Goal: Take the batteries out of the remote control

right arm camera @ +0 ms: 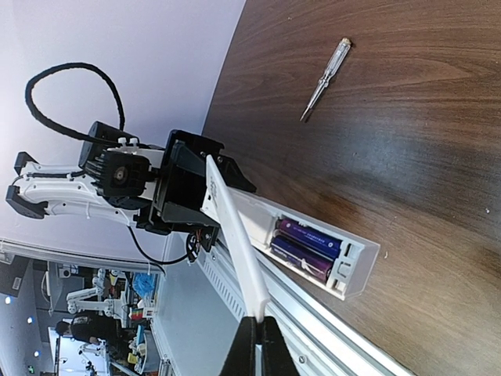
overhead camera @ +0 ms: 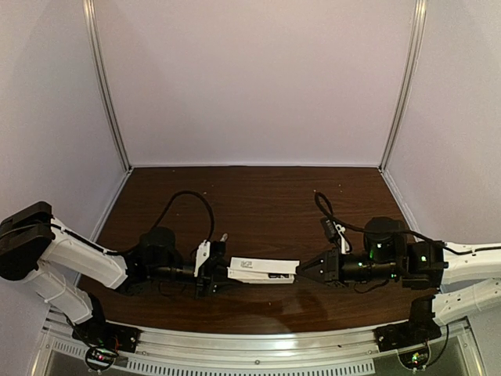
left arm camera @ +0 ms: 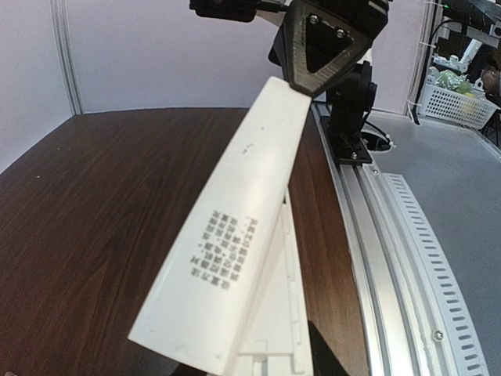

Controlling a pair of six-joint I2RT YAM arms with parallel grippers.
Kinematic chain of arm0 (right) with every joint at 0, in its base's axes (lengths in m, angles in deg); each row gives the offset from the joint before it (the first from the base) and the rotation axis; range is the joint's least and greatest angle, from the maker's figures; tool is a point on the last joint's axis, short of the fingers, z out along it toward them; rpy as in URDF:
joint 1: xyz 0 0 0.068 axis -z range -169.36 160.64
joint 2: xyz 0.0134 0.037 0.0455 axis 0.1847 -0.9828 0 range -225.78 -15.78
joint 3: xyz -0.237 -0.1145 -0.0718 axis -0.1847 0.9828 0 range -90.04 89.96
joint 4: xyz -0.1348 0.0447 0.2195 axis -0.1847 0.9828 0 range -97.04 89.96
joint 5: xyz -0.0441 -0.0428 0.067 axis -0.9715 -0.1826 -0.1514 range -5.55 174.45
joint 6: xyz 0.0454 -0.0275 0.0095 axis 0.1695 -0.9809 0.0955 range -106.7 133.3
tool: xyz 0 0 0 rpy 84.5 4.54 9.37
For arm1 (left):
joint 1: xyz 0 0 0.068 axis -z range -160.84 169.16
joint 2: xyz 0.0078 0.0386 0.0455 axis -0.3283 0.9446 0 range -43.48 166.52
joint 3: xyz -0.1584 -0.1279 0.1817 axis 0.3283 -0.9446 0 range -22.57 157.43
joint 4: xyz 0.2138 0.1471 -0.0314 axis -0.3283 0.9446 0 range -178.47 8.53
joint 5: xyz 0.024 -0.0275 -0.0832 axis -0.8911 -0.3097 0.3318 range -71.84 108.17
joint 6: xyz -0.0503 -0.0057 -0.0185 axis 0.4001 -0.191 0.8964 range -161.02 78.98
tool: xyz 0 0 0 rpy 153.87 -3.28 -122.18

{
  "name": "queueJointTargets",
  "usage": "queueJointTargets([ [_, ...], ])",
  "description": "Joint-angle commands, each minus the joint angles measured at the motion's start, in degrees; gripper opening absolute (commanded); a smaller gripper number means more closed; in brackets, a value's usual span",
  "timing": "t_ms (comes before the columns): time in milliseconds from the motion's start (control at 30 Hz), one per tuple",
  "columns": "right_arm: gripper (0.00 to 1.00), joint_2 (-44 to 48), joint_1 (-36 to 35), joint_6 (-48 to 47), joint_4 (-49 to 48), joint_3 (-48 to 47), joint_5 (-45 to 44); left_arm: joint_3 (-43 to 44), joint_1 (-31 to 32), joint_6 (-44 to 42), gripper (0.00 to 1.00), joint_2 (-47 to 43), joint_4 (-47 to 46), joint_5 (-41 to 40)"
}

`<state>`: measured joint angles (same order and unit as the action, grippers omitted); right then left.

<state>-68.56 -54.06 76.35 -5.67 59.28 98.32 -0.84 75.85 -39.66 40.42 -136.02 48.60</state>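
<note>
Table: the dark brown wooden table (overhead camera: 258, 196) fills the middle of the top view.
Remote control: the slim white plastic remote control (right arm camera: 356, 266) lies across the lower centre of the top view, between the two arms. Its battery recess is open to the right wrist camera.
Left gripper: the left gripper (overhead camera: 215, 269) is closed on the remote control's left end and appears to hold it just above the wood.
Right gripper: the right gripper (right arm camera: 257, 337), at the bottom edge of its own view, is pinched tight on one end of the cover.
Cover strip: the thin flat white cover strip (right arm camera: 235, 243) is lifted clear of the recess, though its far end is close to the left gripper.
Screwdriver: the thin pale-handled screwdriver (right arm camera: 325, 74) lies loose at the upper right of the right wrist view, well apart.
Batteries: two small bluish-purple cylindrical batteries (right arm camera: 308, 239) sit side by side in the recess.
Progress: the cover is off. Judged from this, both cells remain to be removed.
</note>
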Motion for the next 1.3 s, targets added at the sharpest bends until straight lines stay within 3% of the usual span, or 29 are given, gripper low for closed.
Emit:
queueJointTargets([
  [0,0.00,0.5,0.3,-1.5,-0.2,0.1,-1.1,0.3,0.2,0.5,0.00,-1.6,-4.5,-0.6],
  [700,0.00,2.6,2.0,-7.7,10.6,-8.6,-7.4,-2.2,0.2,1.5,0.00,-5.2,-3.1,-3.4],
  [1000,0.00,2.5,2.8,-16.2,20.8,-12.3,-21.3,-4.1,0.2,2.6,0.00,-6.9,-3.0,-4.8],
  [1267,0.00,-1.4,2.8,-18.9,30.2,-13.3,-41.6,-5.2,0.2,3.6,0.00,-7.3,-2.8,-6.5],
])
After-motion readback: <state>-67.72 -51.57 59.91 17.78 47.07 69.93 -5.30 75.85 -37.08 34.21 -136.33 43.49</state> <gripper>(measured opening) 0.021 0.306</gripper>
